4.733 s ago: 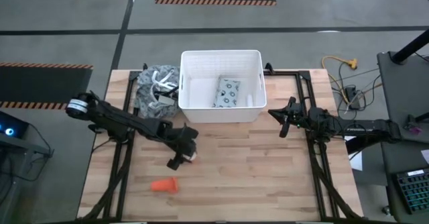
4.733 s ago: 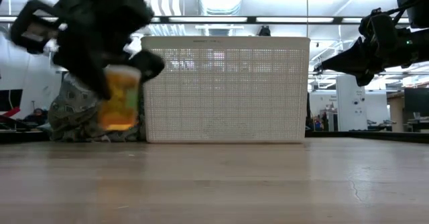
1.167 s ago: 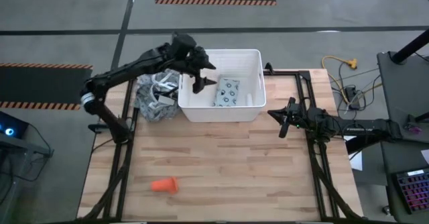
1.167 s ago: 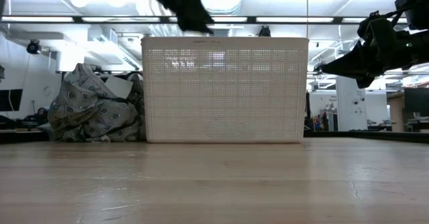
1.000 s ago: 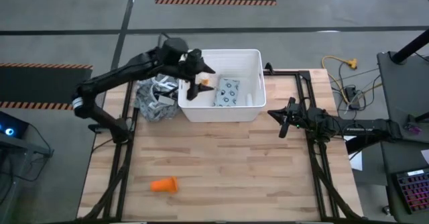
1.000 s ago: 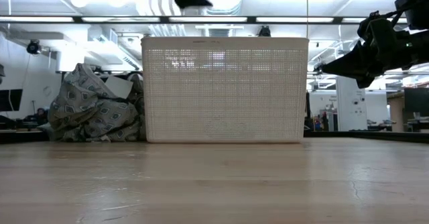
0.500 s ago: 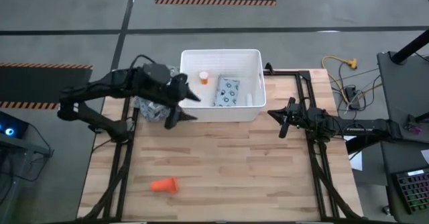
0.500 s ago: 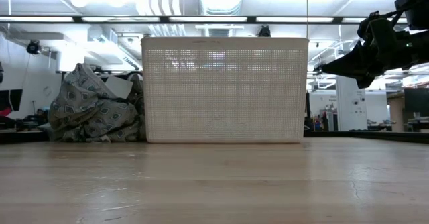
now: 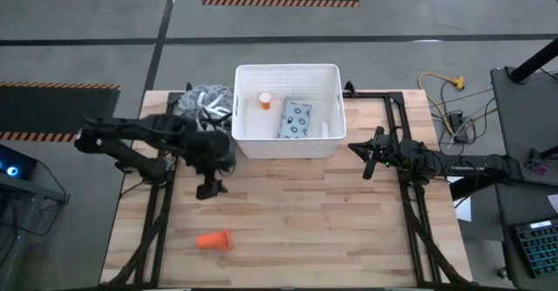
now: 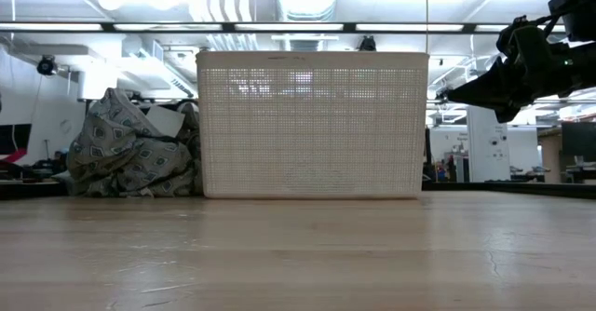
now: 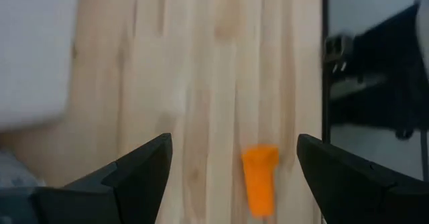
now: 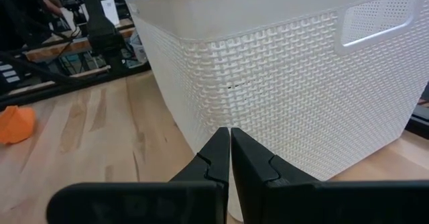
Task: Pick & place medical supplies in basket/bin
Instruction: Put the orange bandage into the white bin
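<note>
Spanning most of the high view, the wooden table (image 9: pixel 305 213) carries everything else. Toward 12 o'clock on it stands the white ribbed tub (image 9: pixel 287 145), the largest item; in the low view its latticed front wall (image 10: pixel 313 125) fills the centre. Just beside the tub, at its 9 o'clock side, lies the grey and white heap of cloth and cords (image 9: pixel 202 104). The left arm reaches in from 9 o'clock, its left gripper (image 9: pixel 210 185) above bare wood near the tub's 7 o'clock corner; the left wrist view shows its two dark fingers (image 11: pixel 144 167) spread wide with nothing between them. The right gripper (image 9: pixel 368 156) waits at the tub's 4 o'clock corner, close to the wall, its fingers (image 12: pixel 216 158) pressed together and empty. Inside the tub, the pale packet with ring marks (image 9: pixel 296 119) lies near the centre, the white-capped orange vial (image 9: pixel 264 102) at 10 o'clock from it. The orange piece (image 9: pixel 214 240) lies alone on the table toward 7 o'clock, well apart from the tub and seen ahead of the left gripper (image 11: pixel 259 178).
</note>
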Tool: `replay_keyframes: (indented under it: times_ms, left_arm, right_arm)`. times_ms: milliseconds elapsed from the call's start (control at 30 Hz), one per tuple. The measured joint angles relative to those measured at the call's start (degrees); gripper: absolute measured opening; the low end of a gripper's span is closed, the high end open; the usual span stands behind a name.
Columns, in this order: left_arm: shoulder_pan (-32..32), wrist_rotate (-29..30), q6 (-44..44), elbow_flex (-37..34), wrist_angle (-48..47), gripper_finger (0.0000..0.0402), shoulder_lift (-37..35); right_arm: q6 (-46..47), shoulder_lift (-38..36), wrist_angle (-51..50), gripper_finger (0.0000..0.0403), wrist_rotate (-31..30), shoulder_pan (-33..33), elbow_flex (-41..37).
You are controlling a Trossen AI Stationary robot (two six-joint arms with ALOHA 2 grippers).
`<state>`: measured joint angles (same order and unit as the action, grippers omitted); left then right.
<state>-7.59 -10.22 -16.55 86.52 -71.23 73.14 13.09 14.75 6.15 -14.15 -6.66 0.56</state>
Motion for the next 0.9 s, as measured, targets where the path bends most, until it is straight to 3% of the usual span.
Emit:
replay_keyframes:
  times_ms: [233,533,767,900]
  left_arm:
    - [-4.79,-1.42,-7.46,-12.42,-0.10,0.0303,-0.04]
    - [-13.23,-15.16,-18.55,-29.37,15.01,0.0303,-0.02]
    - [-19.44,-13.12,-29.14,-36.35,33.19,0.0303,-0.04]
    - [-23.04,-8.49,-32.84,-39.06,35.24,0.0303,-0.04]
  right_arm:
    - [-0.20,0.10,-0.04,0.0008,0.00,0.01,0.00]
    - [-0.10,0.10,-0.06,0.0008,0.00,0.02,0.00]
    - [-0.18,0.09,-0.66,0.0008,-0.02,0.00,0.00]
    - [-0.17,0.08,-2.80,0.0008,-0.02,0.01,0.00]
